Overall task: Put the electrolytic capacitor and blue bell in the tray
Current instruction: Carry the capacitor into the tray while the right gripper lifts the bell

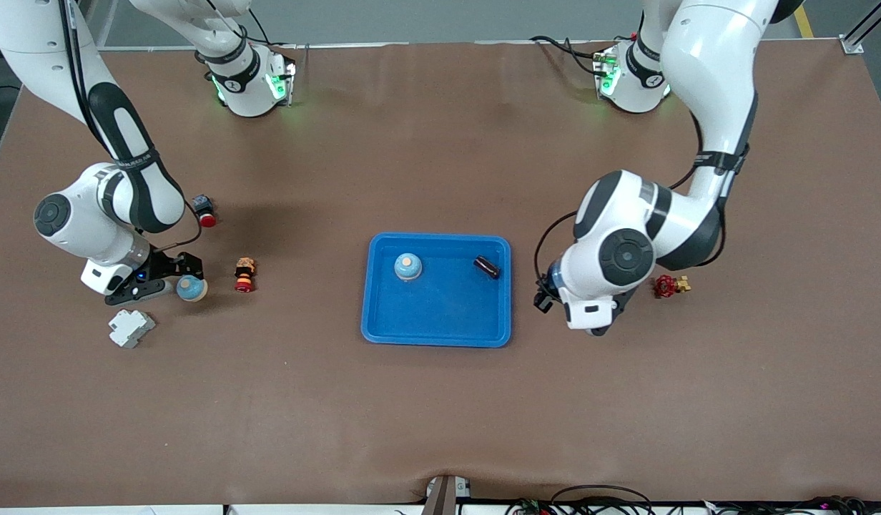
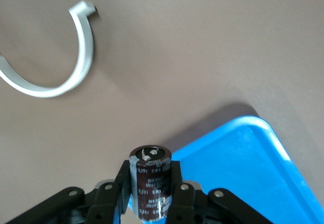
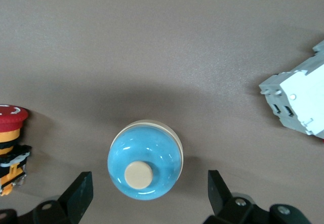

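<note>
- At mid-frame in the front view, on the table (image 1: pixel 440 429): the tray (image 1: pixel 436 337), bright blue with a raised rim.
- Tray contents, both in its upper half:
  - first blue bell (image 1: pixel 407 267), upright, tan knob on top, toward the right arm's end.
  - lying capacitor (image 1: pixel 486 267), dark, on its side near the corner toward the left arm's end.
  - Well apart from each other.
- Left claw (image 2: pixel 150 179): clenched on the held capacitor (image 2: pixel 150 188). Dark brown sleeve, black end with small metal terminals facing the camera. It hangs over bare table just beside a tray corner.
- Writing: white print runs down the held capacitor's sleeve but is too small to read. No other legible marks.
- Right claw (image 3: pixel 147 193): released, fingers wide, one on either side of the second blue bell (image 3: pixel 145 167), not touching it. That bell stands on the table toward the right arm's end, outside the tray.
- Near that bell: red-and-yellow button (image 1: pixel 244 275) and pale grey block (image 1: pixel 130 327).
- Higher in the frame: small red-capped switch (image 1: pixel 204 212).
- Red valve (image 1: pixel 669 285): toward the left arm's end.
- View differences:
  - The front view hides the left claw's fingers and the held capacitor under the wrist; only the left wrist view shows the grip.
  - The left wrist view alone shows a curved metal strip (image 2: pixel 66 57) on the table.
  - The right wrist view shows the clear gaps between fingers and bell.
</note>
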`<state>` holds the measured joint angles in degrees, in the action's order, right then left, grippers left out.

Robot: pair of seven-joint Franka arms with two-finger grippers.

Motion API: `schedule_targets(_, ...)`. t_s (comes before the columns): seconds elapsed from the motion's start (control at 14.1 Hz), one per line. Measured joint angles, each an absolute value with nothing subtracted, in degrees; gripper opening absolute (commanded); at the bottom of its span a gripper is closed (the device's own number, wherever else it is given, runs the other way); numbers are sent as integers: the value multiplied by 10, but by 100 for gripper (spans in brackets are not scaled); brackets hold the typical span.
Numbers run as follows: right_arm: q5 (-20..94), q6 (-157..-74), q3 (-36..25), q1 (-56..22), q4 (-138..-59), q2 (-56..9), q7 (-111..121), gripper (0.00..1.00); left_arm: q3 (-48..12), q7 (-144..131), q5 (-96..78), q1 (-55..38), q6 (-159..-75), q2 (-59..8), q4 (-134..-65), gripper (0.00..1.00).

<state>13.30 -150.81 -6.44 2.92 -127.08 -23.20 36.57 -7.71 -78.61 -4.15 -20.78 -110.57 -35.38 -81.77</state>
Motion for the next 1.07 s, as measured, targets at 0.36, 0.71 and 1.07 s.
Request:
schedule_targets(0.36,134,-1508,-63,29,-1271,-236,366,100,-77,-874,-42,-234,-1185,-383,-815,0)
schedule_targets(0.71,134,-1509,-61,29,-1270,-240,366,100,-77,-921,-42,-264,-1248,-413,-814,0)
schedule_targets(1.07,134,-1510,-60,29,-1269,-241,366,58,-75,-940,-42,-291,-1277,-441,-814,0)
